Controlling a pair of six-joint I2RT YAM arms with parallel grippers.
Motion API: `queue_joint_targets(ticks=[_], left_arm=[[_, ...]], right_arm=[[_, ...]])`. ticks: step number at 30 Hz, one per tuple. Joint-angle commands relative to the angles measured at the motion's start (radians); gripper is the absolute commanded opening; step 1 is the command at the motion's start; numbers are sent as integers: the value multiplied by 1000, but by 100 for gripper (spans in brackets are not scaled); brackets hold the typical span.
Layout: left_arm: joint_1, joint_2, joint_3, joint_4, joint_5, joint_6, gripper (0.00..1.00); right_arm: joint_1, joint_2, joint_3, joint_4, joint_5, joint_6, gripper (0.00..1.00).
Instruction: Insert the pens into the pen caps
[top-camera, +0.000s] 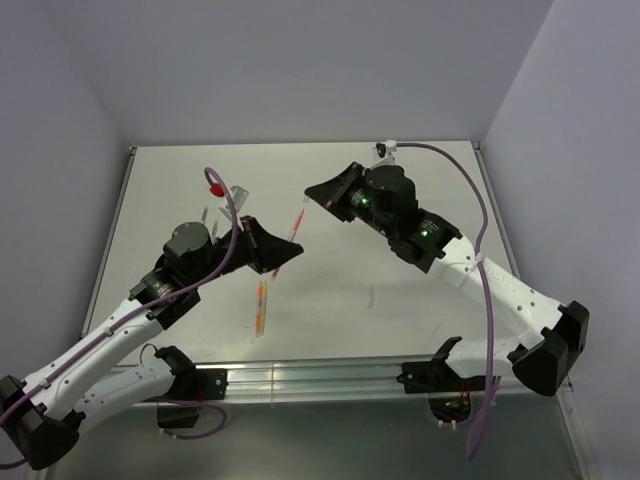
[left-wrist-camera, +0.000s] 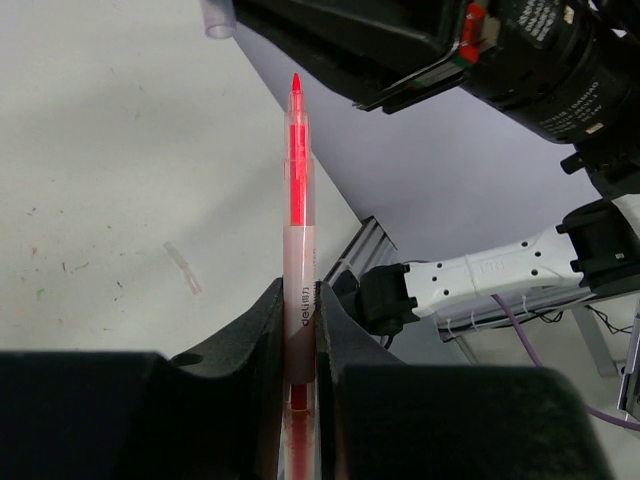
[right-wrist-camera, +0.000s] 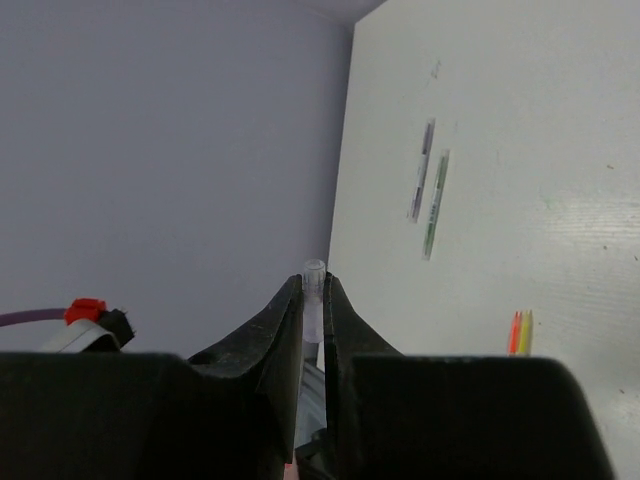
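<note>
My left gripper is shut on a red pen and holds it above the table, tip uncapped and pointing toward the right gripper. In the left wrist view the red pen stands up from between the fingers of the left gripper. My right gripper is shut on a clear pen cap, which sticks out past its fingertips. The cap hangs close to the pen tip, apart from it. Orange and yellow pens lie side by side on the table.
A grey pen and a green pen lie side by side near the table's left wall. A loose clear cap lies on the white table. Grey walls enclose three sides, and a metal rail runs along the near edge.
</note>
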Motion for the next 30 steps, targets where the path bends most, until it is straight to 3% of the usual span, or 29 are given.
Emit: queue_joint_targets(ticks=[1,30], left_arm=[[3,7,25,87,49,4,0],[3,46,51,64,26,14,0]], right_arm=[[-3,-62,-5,73,4,2,0],[1,-114,-51,73,-12,-6,0]])
